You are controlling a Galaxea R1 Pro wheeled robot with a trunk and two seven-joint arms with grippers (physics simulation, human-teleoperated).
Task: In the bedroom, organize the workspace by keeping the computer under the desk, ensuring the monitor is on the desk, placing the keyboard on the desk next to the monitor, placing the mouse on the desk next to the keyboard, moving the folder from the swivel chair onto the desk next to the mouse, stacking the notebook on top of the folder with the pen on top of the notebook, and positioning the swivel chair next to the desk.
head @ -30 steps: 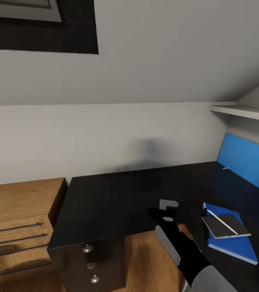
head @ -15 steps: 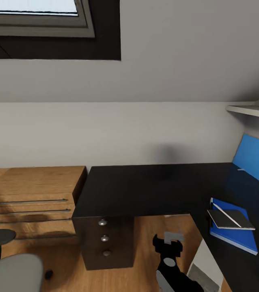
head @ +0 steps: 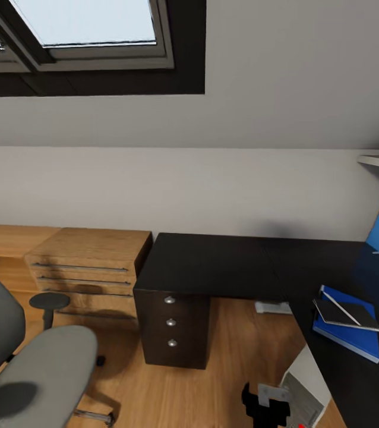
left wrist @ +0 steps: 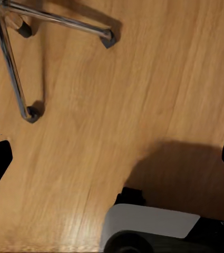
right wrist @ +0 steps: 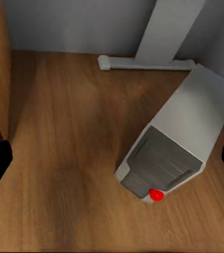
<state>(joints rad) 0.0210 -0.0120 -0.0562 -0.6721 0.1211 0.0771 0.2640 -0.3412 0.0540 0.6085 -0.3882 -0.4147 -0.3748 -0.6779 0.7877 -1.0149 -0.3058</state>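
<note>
swivel chair [head: 32,368] well left of right tool [head: 268,410], tool perhaps spread

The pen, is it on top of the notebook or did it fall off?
On top. The pen lies slantwise across the notebook, which rests on the blue folder on the desk.

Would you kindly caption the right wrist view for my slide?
Grey computer with red button lying on the wooden floor beside the desk's white leg.
</note>
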